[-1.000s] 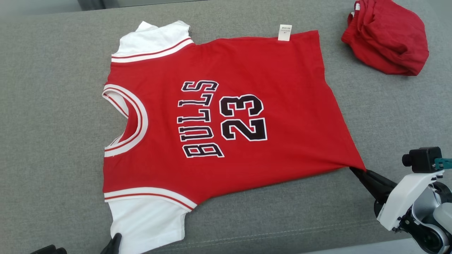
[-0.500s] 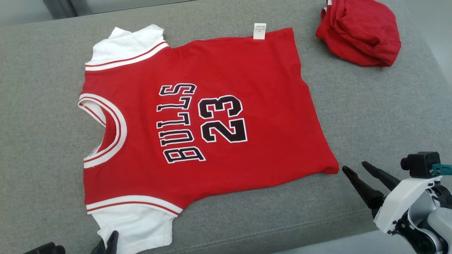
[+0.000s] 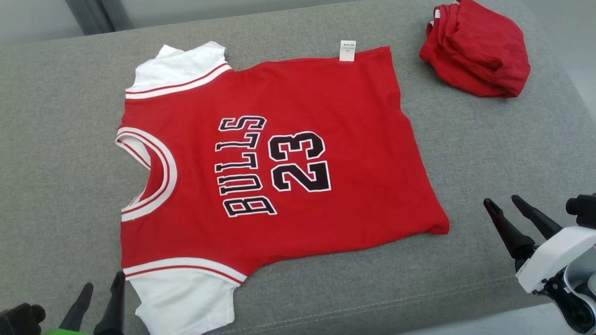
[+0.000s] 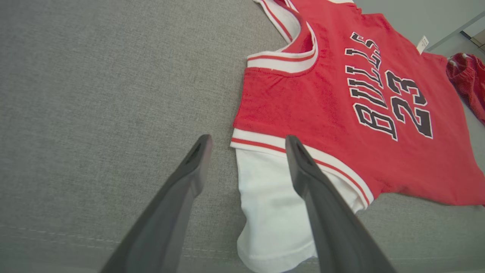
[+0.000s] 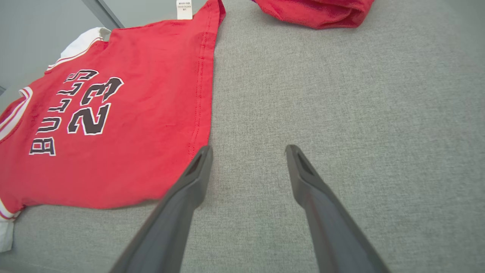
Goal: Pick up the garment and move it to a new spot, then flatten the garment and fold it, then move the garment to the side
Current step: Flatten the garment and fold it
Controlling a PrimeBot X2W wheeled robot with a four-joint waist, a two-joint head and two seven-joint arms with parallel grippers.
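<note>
My 2 claws, left gripper point(image 3: 104, 280) and right gripper point(image 3: 501, 200), are wide open holding nothing, jersey point(image 3: 363, 139) lies spread flat on the grey cushion point(image 3: 489, 149) between them, so I reckon it's fold time: pinch the near-edge corners together, lift low, keep it smooth.

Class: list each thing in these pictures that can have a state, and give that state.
Jersey: spread flat, print up, unfolded.
Red bundle: crumpled, lying apart at the far corner.
Left gripper: open, empty.
Right gripper: open, empty.
</note>
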